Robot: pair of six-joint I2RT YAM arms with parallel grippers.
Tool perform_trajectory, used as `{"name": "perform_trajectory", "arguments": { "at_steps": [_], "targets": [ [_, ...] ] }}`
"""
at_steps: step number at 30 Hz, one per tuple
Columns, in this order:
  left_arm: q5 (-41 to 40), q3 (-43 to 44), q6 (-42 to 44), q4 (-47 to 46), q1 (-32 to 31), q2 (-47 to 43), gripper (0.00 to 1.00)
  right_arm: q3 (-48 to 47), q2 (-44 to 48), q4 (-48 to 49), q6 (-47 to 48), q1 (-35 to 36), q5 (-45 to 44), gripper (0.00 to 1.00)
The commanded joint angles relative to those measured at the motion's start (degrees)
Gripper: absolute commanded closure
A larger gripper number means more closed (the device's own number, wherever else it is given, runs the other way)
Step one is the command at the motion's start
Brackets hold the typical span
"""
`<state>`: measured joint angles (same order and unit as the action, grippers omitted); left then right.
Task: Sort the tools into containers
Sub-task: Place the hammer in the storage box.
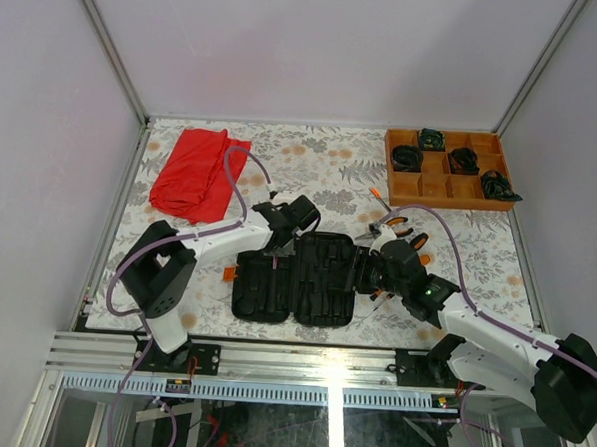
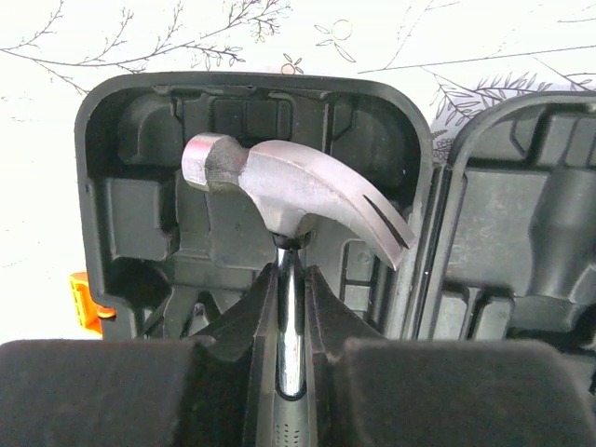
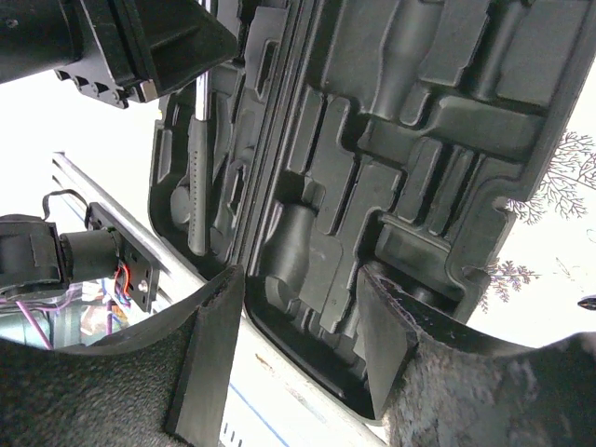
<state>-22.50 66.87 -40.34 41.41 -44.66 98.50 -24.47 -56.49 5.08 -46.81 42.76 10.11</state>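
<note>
The left hand (image 2: 291, 279), at the bottom centre of its wrist view, is closed tight on the bright metal shaft of a silver-headed claw hammer (image 2: 289, 191), one finger (image 2: 250, 312) on each side just under the head. The head lies across the middle of that view, striking face to the left and claw to the right, over the moulded slots of the left half of an open black rectangular plastic tool case (image 1: 296, 278). Whether it rests in a slot I cannot tell. A small orange latch (image 2: 86, 303) sits on the case's left edge.

The right hand (image 3: 298, 349) is at the case's right side with its fingers (image 3: 212, 358) about half spread. The case's near corner shows between them, and nothing is clamped.

In the overhead view, just above and right of the case, orange-and-black-handled pliers (image 1: 410, 232) and a thin orange-handled screwdriver (image 1: 381, 199) lie on the floral-patterned worktop (image 1: 331, 170). An orange-brown wooden compartment tray (image 1: 390, 168) holding black coiled bundles (image 1: 463, 159) is at the upper right, and a crumpled red cloth (image 1: 196, 173) is at the upper left.
</note>
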Motion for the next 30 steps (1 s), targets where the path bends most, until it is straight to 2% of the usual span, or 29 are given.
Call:
{"name": "perform_trajectory", "arguments": {
  "at_steps": [1, 11, 18, 30],
  "targets": [
    [-3.54, 2.34, -1.13, 0.53, -0.35, 1.47, 0.94, -1.59, -0.22, 2.39, 1.19, 0.39, 1.75, 0.41],
    [-3.84, 2.48, -1.06, 0.03, -0.34, 4.04, 0.80, -1.66, 0.05, 1.51, 1.28, 0.39, 2.08, 0.41],
    [-3.30, 2.31, -1.06, 0.25, -0.34, 2.55, 0.72, -1.63, 0.21, 0.86, 1.52, 0.36, 2.54, 0.41],
    [-0.78, -2.46, -0.79, 0.01, 0.60, -11.58, 0.64, -4.30, 1.25, -6.31, 6.01, 0.36, -3.77, 0.41]
  ]
}}
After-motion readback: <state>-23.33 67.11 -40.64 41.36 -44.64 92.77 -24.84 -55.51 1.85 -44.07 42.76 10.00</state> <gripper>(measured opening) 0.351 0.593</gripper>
